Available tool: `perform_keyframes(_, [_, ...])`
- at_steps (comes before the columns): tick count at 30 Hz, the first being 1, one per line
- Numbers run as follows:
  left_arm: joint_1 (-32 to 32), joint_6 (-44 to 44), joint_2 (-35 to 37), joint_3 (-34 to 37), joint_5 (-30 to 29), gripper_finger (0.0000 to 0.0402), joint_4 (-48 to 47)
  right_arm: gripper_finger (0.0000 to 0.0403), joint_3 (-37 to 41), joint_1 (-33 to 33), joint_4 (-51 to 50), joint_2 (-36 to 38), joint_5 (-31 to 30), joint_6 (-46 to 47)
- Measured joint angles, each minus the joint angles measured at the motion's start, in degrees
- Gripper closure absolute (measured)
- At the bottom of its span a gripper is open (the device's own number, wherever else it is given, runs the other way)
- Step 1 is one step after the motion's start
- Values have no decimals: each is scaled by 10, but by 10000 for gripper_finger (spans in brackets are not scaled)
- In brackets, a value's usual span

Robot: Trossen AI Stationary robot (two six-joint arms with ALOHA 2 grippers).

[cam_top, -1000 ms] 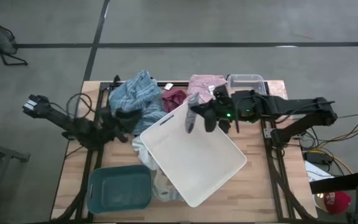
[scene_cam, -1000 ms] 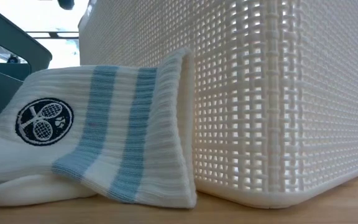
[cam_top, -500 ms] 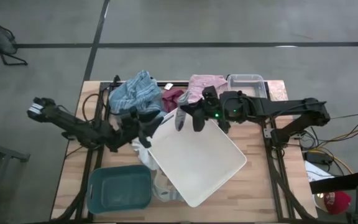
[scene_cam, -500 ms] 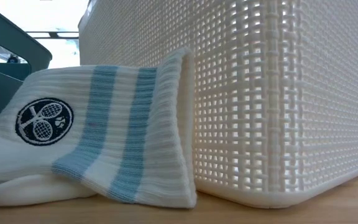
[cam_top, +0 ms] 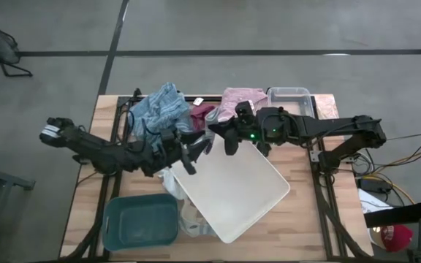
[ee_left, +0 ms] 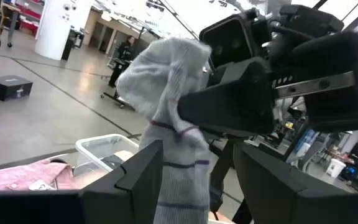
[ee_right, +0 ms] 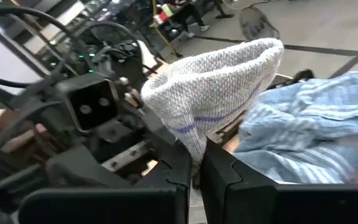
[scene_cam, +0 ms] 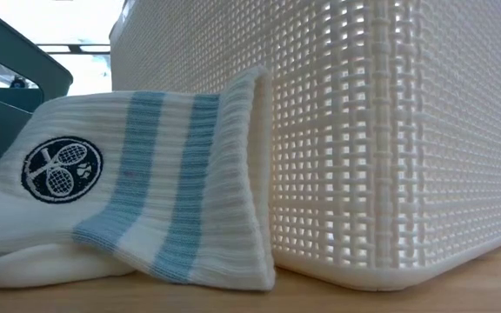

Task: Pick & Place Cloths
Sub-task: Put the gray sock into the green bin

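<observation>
Grey knit sock with purple stripes (ee_right: 213,93) pinched in my right gripper (ee_right: 194,163), hanging between spread fingers of my left gripper (ee_left: 194,180), above rim of white plastic mesh basket (cam_top: 232,191).

The wooden table (cam_top: 302,219) carries a white basket (cam_top: 232,193), teal bin (cam_top: 139,223) and cloths (cam_top: 163,108).

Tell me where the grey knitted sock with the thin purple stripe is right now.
The grey knitted sock hangs pinched in the shut right gripper above the white basket's far corner, with the open left gripper right beside it.
</observation>
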State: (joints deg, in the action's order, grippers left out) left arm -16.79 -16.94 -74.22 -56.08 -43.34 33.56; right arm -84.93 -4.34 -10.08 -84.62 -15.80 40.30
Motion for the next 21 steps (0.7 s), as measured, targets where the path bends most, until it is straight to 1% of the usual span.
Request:
perform_keyframes(7, [9, -8, -7, -6, -2, 202, -1, 390, 0, 0, 6, 0, 14, -1])
perform_keyframes(14, [17, -7, -4, -6, -10, 207, -2, 390, 0, 0, 12, 0, 55, 21])
perform_keyframes(18, [20, -7, -3, -3, -9, 224, -1, 390, 0, 0, 47, 0, 83, 22])
perform_keyframes(21, [21, -7, -3, -3, -9, 246, -1, 390, 0, -1, 48, 1, 87, 22])
